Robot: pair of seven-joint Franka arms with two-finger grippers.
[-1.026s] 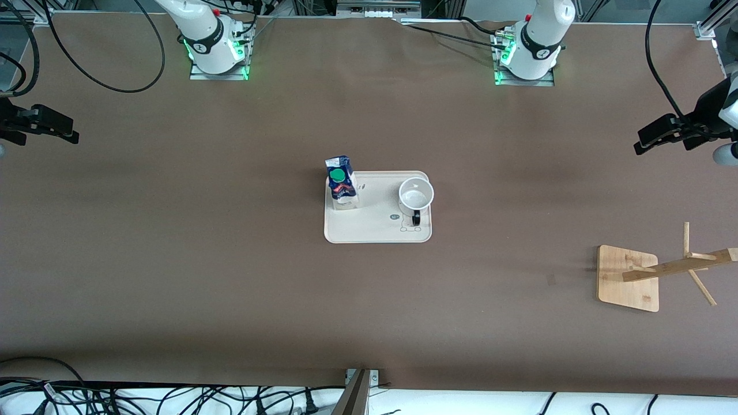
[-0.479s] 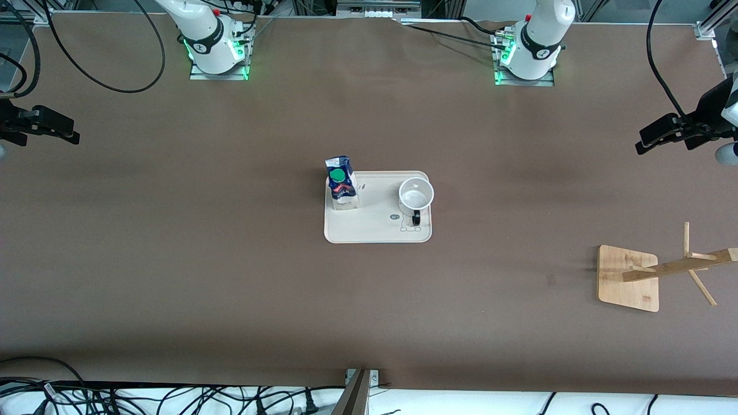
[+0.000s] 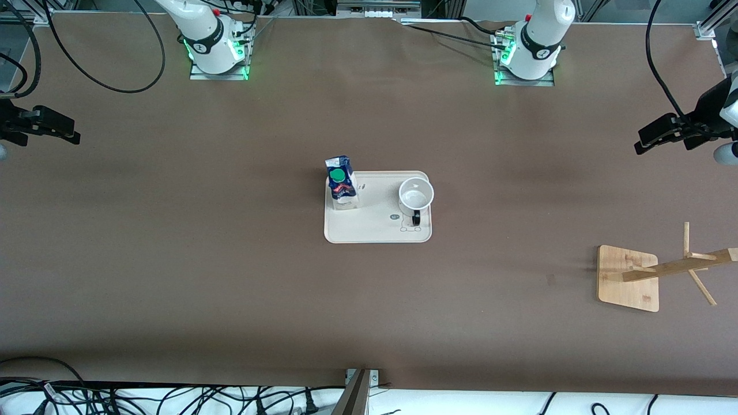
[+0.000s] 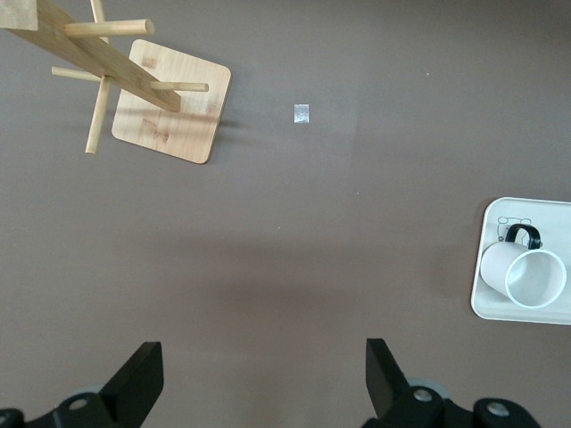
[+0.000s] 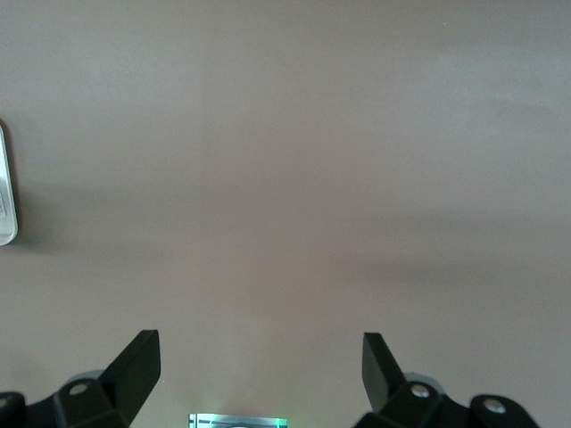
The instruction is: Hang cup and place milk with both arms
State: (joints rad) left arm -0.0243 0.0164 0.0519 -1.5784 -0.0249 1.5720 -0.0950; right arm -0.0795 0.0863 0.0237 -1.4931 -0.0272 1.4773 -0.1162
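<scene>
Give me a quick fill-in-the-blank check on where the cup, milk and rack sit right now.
1. The cup and the milk carton both stand on the ____.
2. The cup's black handle points ____ the front camera.
3. The wooden mug rack stands toward the ____ arm's end of the table.

Missing words: tray; toward; left

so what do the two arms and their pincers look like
Both arms are glossy white with black joint bands. The left arm and right arm stand on metal plates lit green, with black cables nearby. The left pincer and right pincer have black wedge-shaped fingers.
</scene>
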